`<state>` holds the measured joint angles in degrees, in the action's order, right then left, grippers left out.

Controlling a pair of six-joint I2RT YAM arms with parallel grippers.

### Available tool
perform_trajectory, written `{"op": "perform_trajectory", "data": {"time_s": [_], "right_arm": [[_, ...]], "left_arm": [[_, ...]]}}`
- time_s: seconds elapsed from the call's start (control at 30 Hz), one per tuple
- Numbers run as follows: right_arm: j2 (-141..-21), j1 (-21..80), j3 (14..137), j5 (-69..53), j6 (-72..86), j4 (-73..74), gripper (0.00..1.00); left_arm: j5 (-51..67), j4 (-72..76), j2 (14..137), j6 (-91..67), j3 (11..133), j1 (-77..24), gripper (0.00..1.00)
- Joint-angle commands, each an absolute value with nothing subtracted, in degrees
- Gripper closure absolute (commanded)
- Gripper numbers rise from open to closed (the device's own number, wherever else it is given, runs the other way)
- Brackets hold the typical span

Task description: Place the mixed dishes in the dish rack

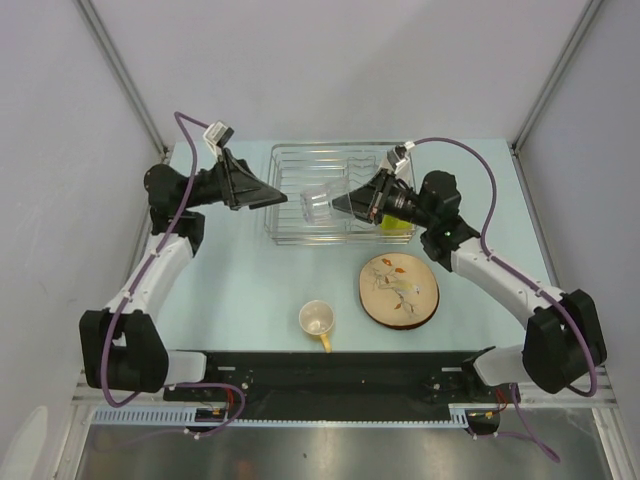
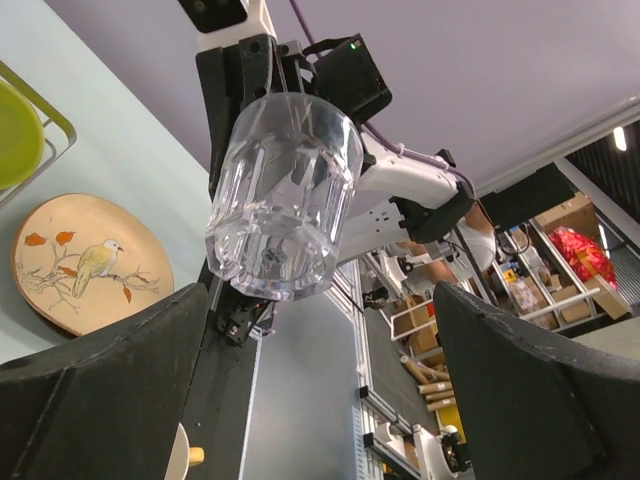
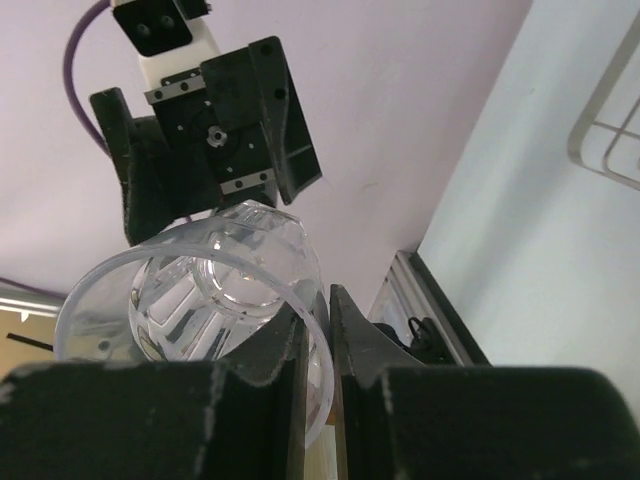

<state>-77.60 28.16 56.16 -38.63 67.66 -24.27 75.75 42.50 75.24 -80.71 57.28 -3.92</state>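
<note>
The right hand [image 1: 342, 204] is clenched on the rim of the small clear glass [image 1: 316, 203], one finger inside and one outside, holding it on its side above the dish rack [image 1: 290, 160]. The left hand [image 1: 276, 199] faces it, released, fingers spread wide; the glass is just ahead of its fingertips, not touching them. A lime-green bowl [image 2: 14, 132] sits in the rack below the right hand. Well behind both hands, toward the arm bases, the round wooden plate [image 1: 399, 290] and white mug [image 1: 317, 320] with a yellow handle rest on the table [image 1: 250, 280]
</note>
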Motion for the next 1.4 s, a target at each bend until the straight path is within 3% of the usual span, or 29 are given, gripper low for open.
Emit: {"op": "perform_trajectory", "data": {"time_s": [0.0, 0.6, 1.13, 1.37], "right_arm": [[-78.57, 28.48, 56.34, -41.04, 74.53, -36.03, 1.00], [-85.87, 31.55, 55.99, -40.78, 79.45, -44.64, 1.00], [-88.86, 32.70, 56.07, -39.38, 78.58, -45.79, 1.00], [-89.83, 34.28, 56.07, -39.46, 76.91, -45.00, 1.00]], "left_arm": [[76.99, 54.14, 75.59, -87.72, 54.23, -3.78, 0.00], [75.50, 44.39, 77.17, -77.61, 56.16, -8.70, 0.00], [74.71, 29.10, 77.17, -65.22, 59.32, -13.97, 0.00], [75.15, 29.00, 77.34, -64.60, 60.29, -14.15, 0.01]]}}
